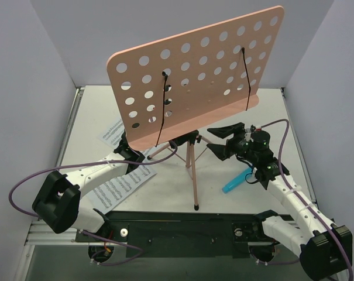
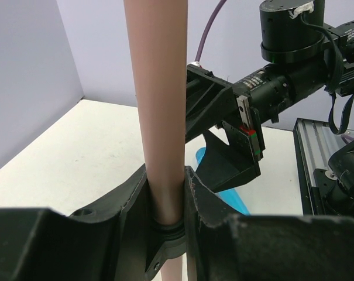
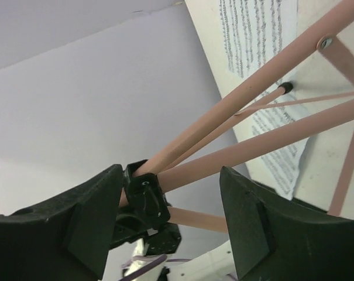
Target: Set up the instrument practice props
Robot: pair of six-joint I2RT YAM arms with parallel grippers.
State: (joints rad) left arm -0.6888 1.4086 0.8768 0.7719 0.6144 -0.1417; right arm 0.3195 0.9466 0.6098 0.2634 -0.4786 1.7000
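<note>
The pink music stand [image 1: 194,73] stands mid-table on thin tripod legs [image 1: 191,172], its hole-punched desk tilted with two black wire page holders [image 1: 164,105]. My left gripper [image 1: 133,152] is shut on one pink tube of the stand [image 2: 159,117], just above a black collar; its jaws [image 2: 165,202] press both sides. My right gripper [image 1: 226,140] is open at the stand's right, and the black hub [image 3: 144,196] and tubes lie beyond its spread fingers [image 3: 171,202] without being touched. Two white sheets of printed music [image 1: 121,186] [image 3: 258,35] lie flat on the table at the left.
A blue object [image 1: 235,181] lies on the table by my right arm and shows under the right gripper [image 2: 229,199]. Grey walls close in the left, right and back. A black rail [image 1: 182,225] runs along the near edge.
</note>
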